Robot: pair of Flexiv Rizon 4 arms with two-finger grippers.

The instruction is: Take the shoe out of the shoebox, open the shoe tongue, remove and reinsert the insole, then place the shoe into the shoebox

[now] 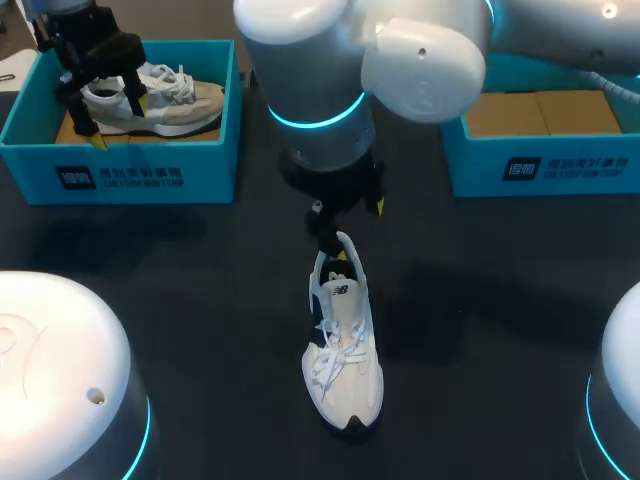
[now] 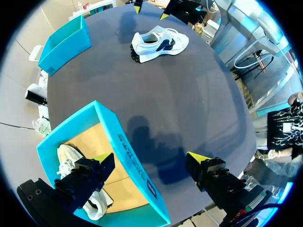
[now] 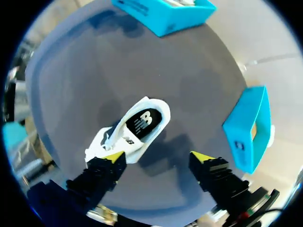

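Lying at the middle of the bench (image 1: 200,300) in the head view, well apart from the left shoebox (image 1: 125,170) and right shoebox (image 1: 545,165), the shoe (image 1: 343,345) has the open right claw (image 1: 350,225) just above its heel; the left wrist view shows the open left claw (image 2: 150,158) straddling the left shoebox's wall; the right wrist view, the shoe beneath spread fingers (image 3: 102,172).
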